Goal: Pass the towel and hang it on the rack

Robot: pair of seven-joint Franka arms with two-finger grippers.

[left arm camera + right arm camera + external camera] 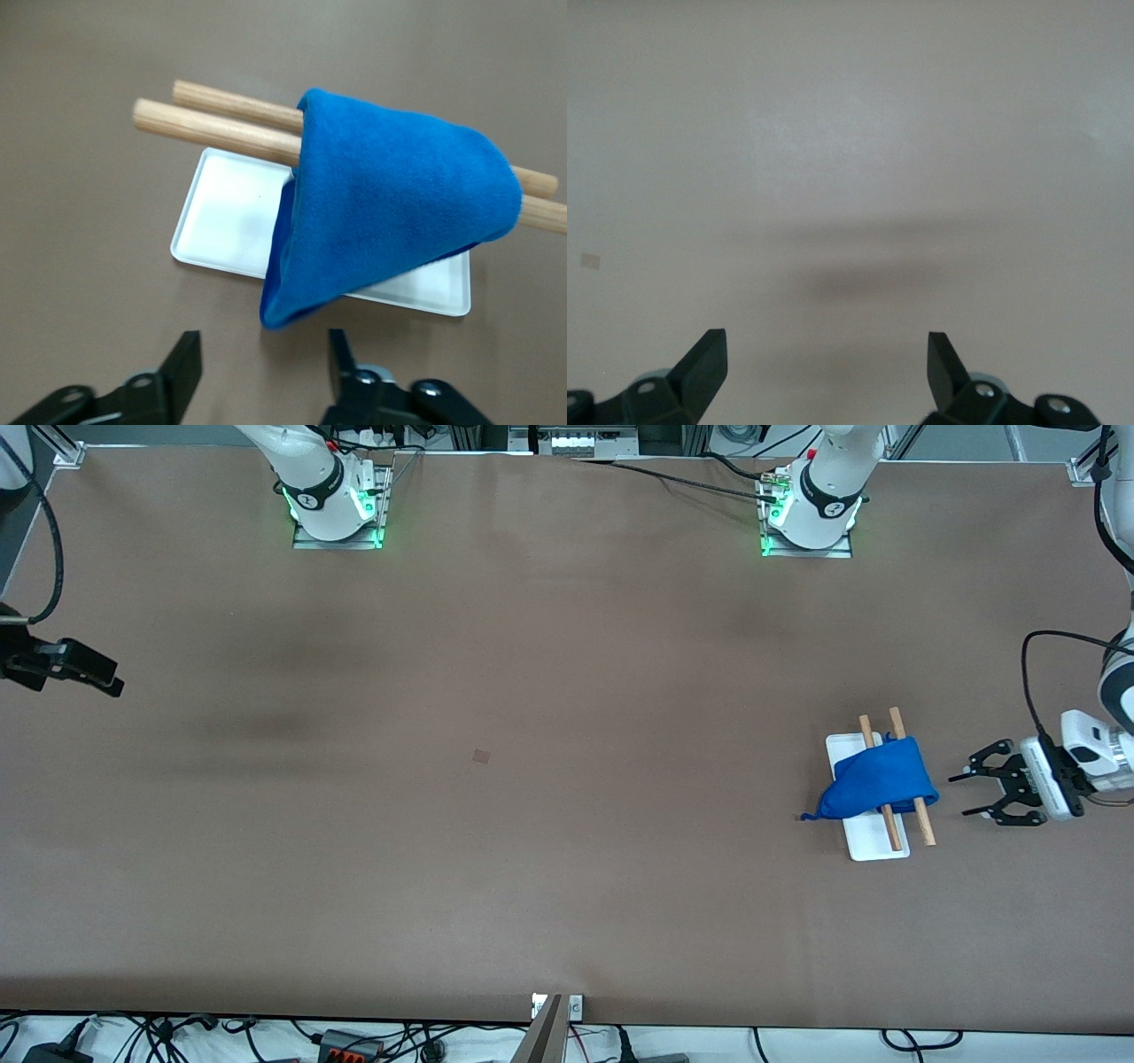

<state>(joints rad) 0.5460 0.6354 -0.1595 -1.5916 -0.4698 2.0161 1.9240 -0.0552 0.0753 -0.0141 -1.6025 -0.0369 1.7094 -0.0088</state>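
Brown table (532,868), small dark square mark (481,756) near its middle, cables (354,1041) along the nearer edge

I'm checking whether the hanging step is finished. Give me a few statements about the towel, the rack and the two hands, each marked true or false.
1. The blue towel is draped over the rack's wooden rods. True.
2. The left hand is clamped on the towel. False: its fingers are open and apart from the towel, beside the rack toward the left arm's end of the table.
3. The rack's white tray base sits on the table beneath the rods. True.
4. The right hand holds a corner of the towel. False: it is open and empty over bare table, with nothing between its fingers.
5. The towel lies flat on the table, off the rack. False: it hangs over the rods, one corner drooping past the tray.
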